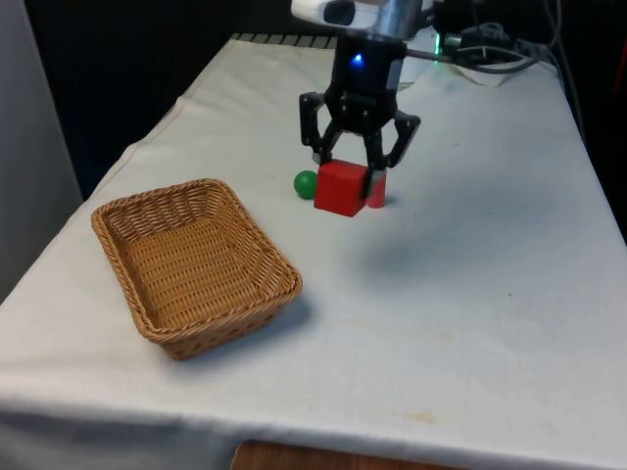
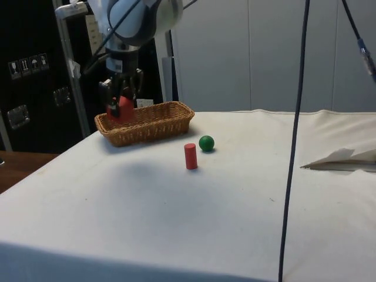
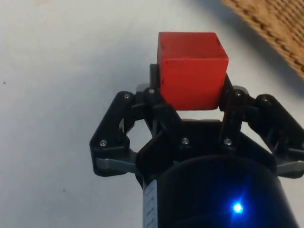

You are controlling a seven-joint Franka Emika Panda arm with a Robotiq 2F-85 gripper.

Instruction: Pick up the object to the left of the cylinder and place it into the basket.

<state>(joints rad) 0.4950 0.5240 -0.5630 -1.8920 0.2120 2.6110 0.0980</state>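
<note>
- The gripper [image 1: 347, 174] is clenched on a red cube [image 1: 341, 187], one finger on each of two opposite faces; the wrist view shows the same grasp, with the cube [image 3: 192, 69] pinched between the black fingers [image 3: 155, 90].
- The cube is lifted clear of the white tablecloth [image 1: 470, 284]; in the front view a soft shadow lies on the cloth below and towards the front view's right of it.
- In the side view the gripper [image 2: 121, 106] hangs with the red cube [image 2: 123, 109] in front of the near end of the wicker basket [image 2: 147, 122]; from this angle I cannot tell whether it is over the basket or short of it.
- In the front view the cube is well apart from the wicker basket [image 1: 196, 264], which sits on the cloth towards the front view's left, its open side up.
- In the wrist view a corner of the basket's woven rim [image 3: 270, 28] shows just beyond the cube, with bare cloth beneath the cube itself.
- A red cylinder [image 2: 190, 156] stands upright on the cloth; in the front view it [image 1: 377, 194] is partly hidden behind the cube.
- A green ball [image 1: 306, 183] rests on the cloth just beside the cylinder, on the front view's left of it; the side view shows the ball [image 2: 206, 143] near the cylinder but not touching it.
- A crumpled white sheet [image 2: 343, 157] lies on the cloth, well apart from the other things.
</note>
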